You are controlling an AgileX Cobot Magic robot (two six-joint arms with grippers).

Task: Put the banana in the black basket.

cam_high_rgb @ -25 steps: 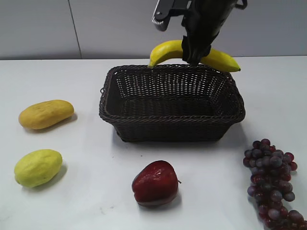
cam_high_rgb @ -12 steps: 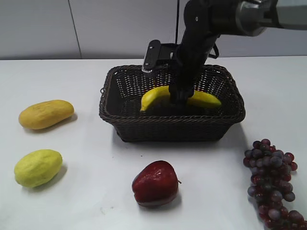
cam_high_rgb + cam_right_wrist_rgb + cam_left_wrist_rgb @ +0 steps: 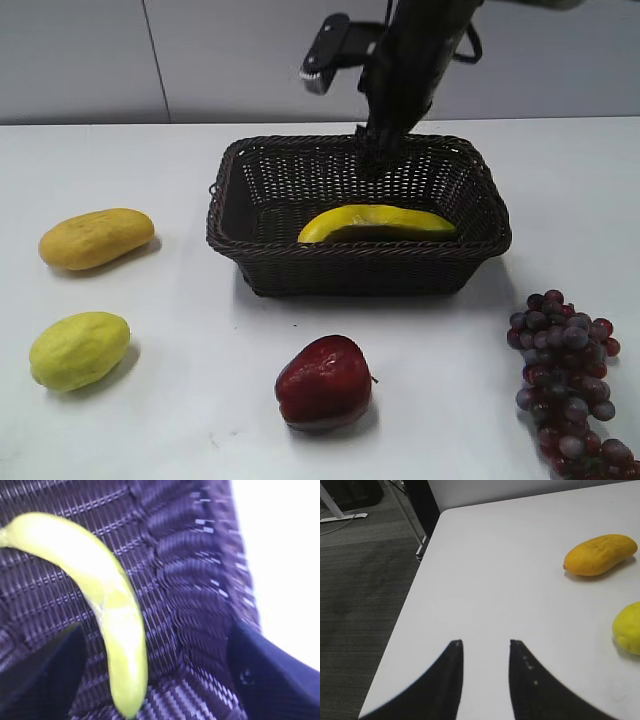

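The banana (image 3: pixel 375 221) lies on the floor of the black basket (image 3: pixel 260 245), near its front wall. It also shows in the right wrist view (image 3: pixel 107 600), lying free on the woven floor (image 3: pixel 190 565). My right gripper (image 3: pixel 377 150) is open and empty, above the basket's back rim; its fingers frame the right wrist view (image 3: pixel 155 650). My left gripper (image 3: pixel 485 645) is open and empty over the table's left edge, out of the exterior view.
A yellow-orange oval fruit (image 3: pixel 96 238) (image 3: pixel 600 555) and a yellow-green lemon-like fruit (image 3: pixel 79 349) (image 3: pixel 627 628) lie at the left. A red apple (image 3: pixel 324 383) sits in front of the basket. Purple grapes (image 3: pixel 566 380) lie at the right front.
My right gripper lowered the banana into the basket, let it go and rose above the back rim. The banana now lies free on the basket floor.
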